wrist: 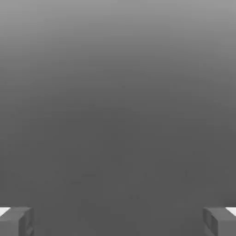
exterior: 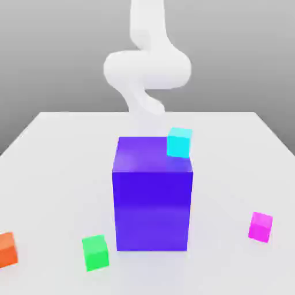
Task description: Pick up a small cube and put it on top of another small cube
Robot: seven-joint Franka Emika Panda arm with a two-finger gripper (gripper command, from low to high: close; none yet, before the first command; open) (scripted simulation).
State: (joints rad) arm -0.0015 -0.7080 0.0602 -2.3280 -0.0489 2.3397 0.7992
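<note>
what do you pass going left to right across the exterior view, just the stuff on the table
orange cube → green cube → big blue-purple block → magenta cube. The cyan cube overlaps the block's top corner, so its place in the order is unclear and it is left out.

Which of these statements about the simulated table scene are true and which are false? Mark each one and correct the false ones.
1. The magenta cube sits on the table, apart from the green cube. True.
2. The cyan cube lies on the table. False: it is at the big blue block's top edge.
3. The end effector holds the magenta cube. False: its fingers are spread, nothing between.
4. The orange cube is at the exterior view's left edge. True.
</note>
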